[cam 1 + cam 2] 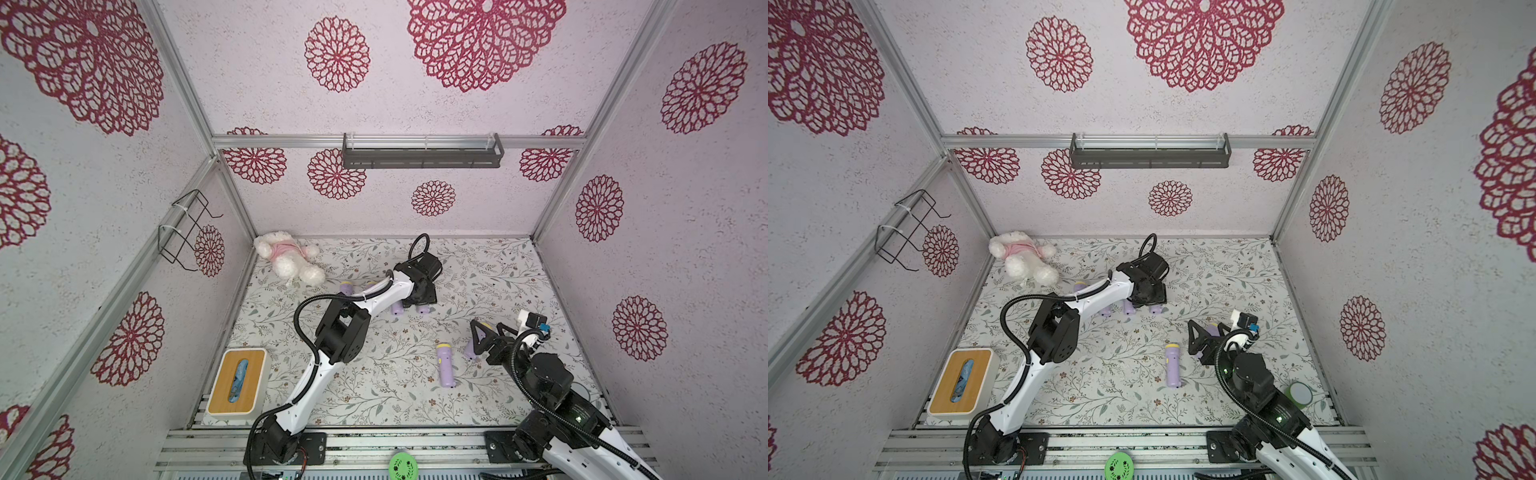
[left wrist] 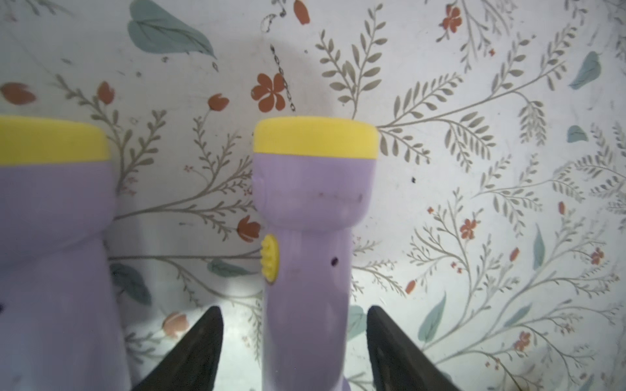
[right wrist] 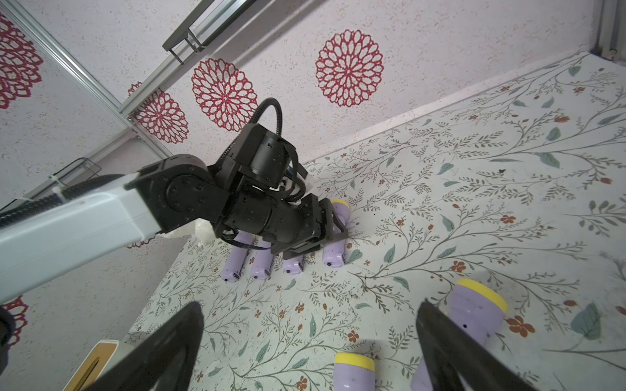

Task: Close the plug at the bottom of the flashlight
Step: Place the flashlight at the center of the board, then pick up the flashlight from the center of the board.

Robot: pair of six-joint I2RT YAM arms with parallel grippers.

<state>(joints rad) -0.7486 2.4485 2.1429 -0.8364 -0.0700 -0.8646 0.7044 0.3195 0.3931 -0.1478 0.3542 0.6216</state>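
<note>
Several purple flashlights with yellow heads lie side by side in a row at the middle back of the table. My left gripper (image 1: 422,301) is low over the row's right end. In the left wrist view one flashlight (image 2: 311,189) lies between the black fingers (image 2: 203,342) with a gap on each side, so the left gripper (image 2: 294,309) is open and holds nothing. Its neighbour (image 2: 50,210) lies close beside it. The plug ends (image 3: 333,259) are too small to read. My right gripper (image 3: 311,304) hangs wide open and empty above two more flashlights (image 1: 445,365) (image 3: 474,311).
A white plush toy (image 1: 289,257) lies in the back left corner. A tissue box with a wooden lid (image 1: 237,382) stands at the front left. A tape roll (image 1: 1300,394) sits by the right arm's base. A shelf (image 1: 422,153) hangs on the back wall.
</note>
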